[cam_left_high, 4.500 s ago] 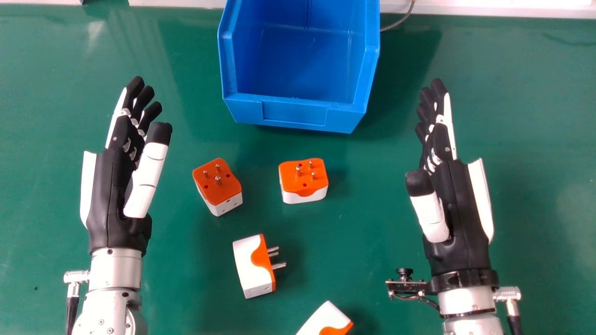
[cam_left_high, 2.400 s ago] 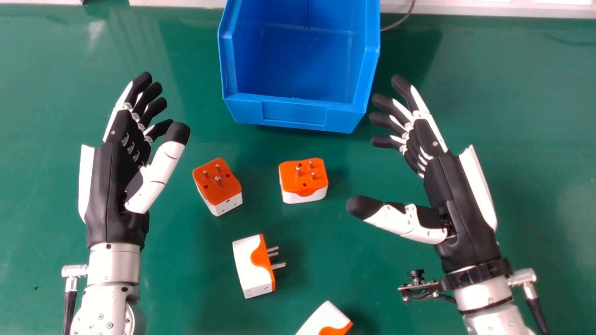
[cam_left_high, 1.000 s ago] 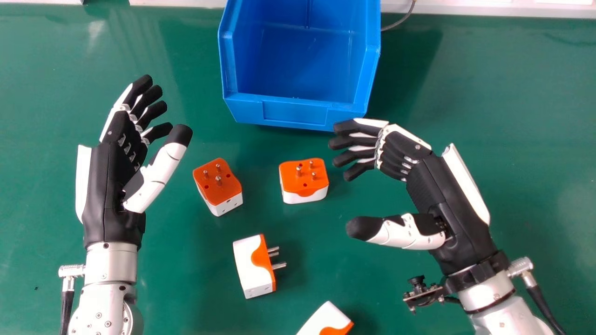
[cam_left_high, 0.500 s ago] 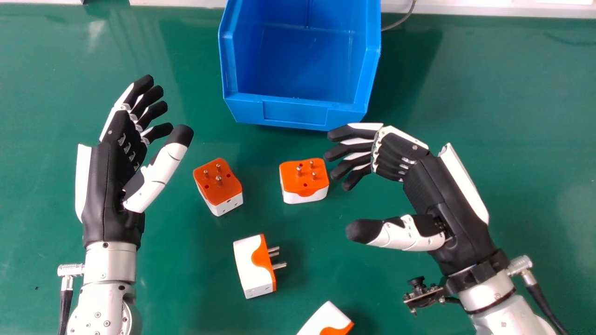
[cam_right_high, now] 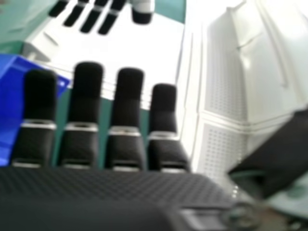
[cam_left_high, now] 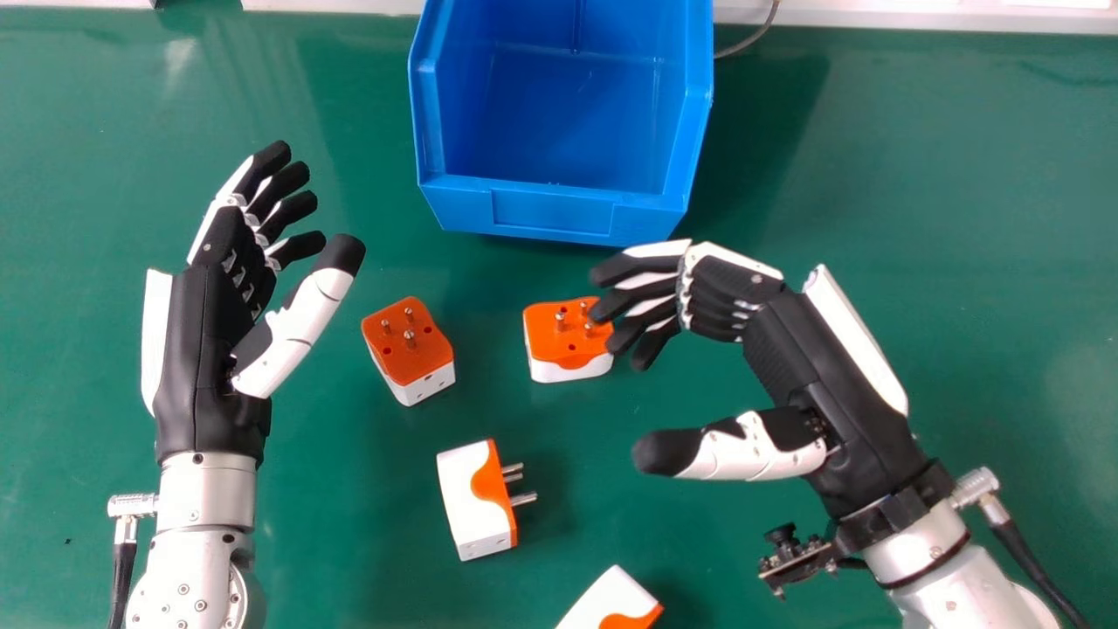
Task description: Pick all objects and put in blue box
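Observation:
In the head view my right hand (cam_left_high: pixel 790 349) is open, its bent fingertips over the right edge of an orange-and-white plug adapter (cam_left_high: pixel 559 349); whether they touch it I cannot tell. My left hand (cam_left_high: pixel 210 341) stands open at the left, beside a second adapter (cam_left_high: pixel 410 349) with its pins up. A third adapter (cam_left_high: pixel 476 502) lies on its side with pins to the right. A fourth adapter (cam_left_high: pixel 611 603) is cut off by the bottom edge. The blue box (cam_left_high: pixel 550 210) has nothing in it. In the right hand view my right hand (cam_right_high: pixel 127 115) shows with nothing held.
The green table (cam_left_high: pixel 1004 218) spreads around the adapters and under both arms. Behind the box a cable (cam_left_high: pixel 753 39) runs to a white ledge (cam_left_high: pixel 917 16). A small camera (cam_left_high: pixel 790 555) is mounted at my right wrist.
My right hand has swung in leftward from the right, its thumb spread and fingers bent more, to the adapter. My left hand's thumb has spread slightly. The adapters have stayed put.

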Controlling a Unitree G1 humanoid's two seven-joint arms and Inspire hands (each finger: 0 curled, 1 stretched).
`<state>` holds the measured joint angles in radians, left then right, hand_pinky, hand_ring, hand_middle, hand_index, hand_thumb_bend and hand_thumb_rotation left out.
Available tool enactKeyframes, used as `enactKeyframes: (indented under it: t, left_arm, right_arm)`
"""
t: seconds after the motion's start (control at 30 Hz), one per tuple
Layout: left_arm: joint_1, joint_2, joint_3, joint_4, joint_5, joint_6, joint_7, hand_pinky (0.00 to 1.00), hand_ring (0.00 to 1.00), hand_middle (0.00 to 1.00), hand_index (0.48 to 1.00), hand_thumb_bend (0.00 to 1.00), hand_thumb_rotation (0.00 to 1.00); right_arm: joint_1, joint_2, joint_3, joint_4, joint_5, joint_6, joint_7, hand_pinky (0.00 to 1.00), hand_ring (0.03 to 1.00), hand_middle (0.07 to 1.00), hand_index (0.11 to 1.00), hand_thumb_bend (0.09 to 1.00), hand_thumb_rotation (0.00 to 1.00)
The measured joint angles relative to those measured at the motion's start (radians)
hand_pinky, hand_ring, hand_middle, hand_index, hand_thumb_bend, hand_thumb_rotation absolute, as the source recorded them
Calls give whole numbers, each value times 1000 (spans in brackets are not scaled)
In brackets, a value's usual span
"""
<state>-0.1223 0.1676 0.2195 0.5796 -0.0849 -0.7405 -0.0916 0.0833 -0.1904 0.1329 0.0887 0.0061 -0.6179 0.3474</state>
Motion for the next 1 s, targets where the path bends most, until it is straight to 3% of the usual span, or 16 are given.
enactKeyframes:
  t: [0.1,0.63,0.87,1.0]
  left_arm:
    - [0,1,0,0,7,0,4,750,822,854,849,748,481]
    - [-1,6,-1,3,15,0,13,752,820,853,848,724,446]
    - [-5,6,-1,15,43,-2,34,749,816,849,845,717,433]
    - [-10,6,-2,20,43,-2,33,749,816,849,845,717,433]
  right_arm:
    - [0,-9,4,-15,13,22,26,433,540,597,584,916,639]
    - [0,-48,21,-63,25,68,77,435,528,577,539,920,613]
    - [-1,-97,27,-109,-4,95,115,430,521,572,538,911,587]
    - [-4,-121,29,-126,-58,93,117,430,521,572,538,911,587]
